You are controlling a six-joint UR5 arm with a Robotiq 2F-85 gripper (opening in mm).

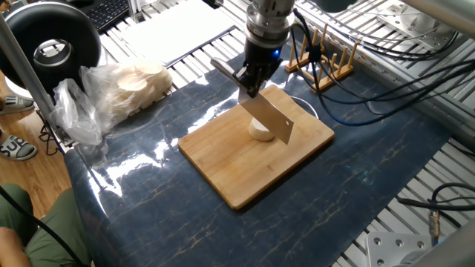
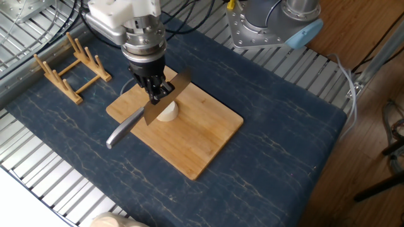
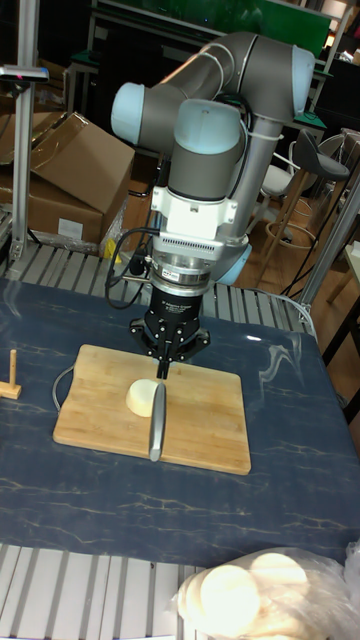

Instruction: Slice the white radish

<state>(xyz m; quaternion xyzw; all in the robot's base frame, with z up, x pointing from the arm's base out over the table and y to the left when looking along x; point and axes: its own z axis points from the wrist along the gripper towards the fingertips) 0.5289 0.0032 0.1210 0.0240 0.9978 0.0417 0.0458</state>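
Observation:
The white radish (image 1: 258,132) (image 2: 166,115) (image 3: 140,397) is a short cream-white chunk lying whole on the wooden cutting board (image 1: 237,174) (image 2: 202,142) (image 3: 205,425). My gripper (image 1: 251,80) (image 2: 158,92) (image 3: 167,358) is shut on a knife (image 1: 272,120) (image 2: 172,93) (image 3: 157,418), held by the blade's top with the grey handle (image 2: 123,130) sticking out sideways. The blade stands edge-down over the radish, near one side of it. I cannot tell whether the edge touches the flesh.
A clear plastic bag of pale round slices (image 1: 126,87) (image 3: 255,590) lies on the metal slats beside the dark blue mat. A wooden dish rack (image 1: 326,61) (image 2: 69,68) stands beyond the board. Cables (image 1: 386,52) trail over the metal table frame.

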